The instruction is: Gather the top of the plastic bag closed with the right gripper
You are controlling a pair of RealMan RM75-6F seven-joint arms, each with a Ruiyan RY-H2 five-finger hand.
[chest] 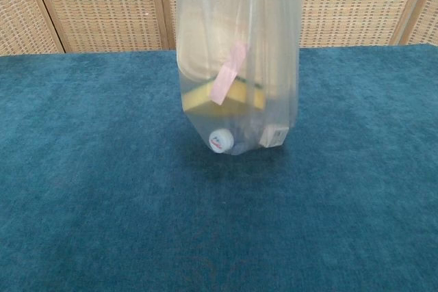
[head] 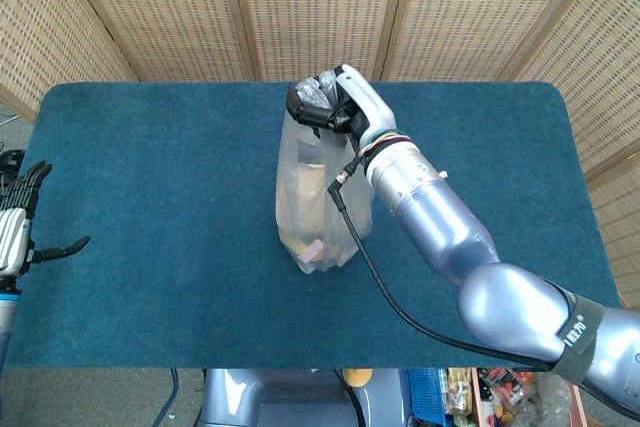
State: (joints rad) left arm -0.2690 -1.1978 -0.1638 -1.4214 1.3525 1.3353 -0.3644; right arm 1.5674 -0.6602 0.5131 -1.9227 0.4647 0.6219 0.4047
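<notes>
A clear plastic bag (head: 318, 202) hangs stretched tall over the blue table (head: 150, 167), its top bunched together. My right hand (head: 335, 105) grips that gathered top from the side. In the chest view the plastic bag (chest: 239, 59) hangs with its bottom just off the table, or barely touching it; a yellow sponge (chest: 229, 97), a pink strip, a white cap (chest: 220, 141) and a small white box (chest: 274, 135) show through it, and the hand is above the frame. My left hand (head: 20, 222) hovers at the table's left edge, fingers spread, holding nothing.
Woven wicker screens (head: 320, 7) stand behind the table. Blue cloth lies bare all round the bag. A black cable (head: 380, 292) runs along my right forearm.
</notes>
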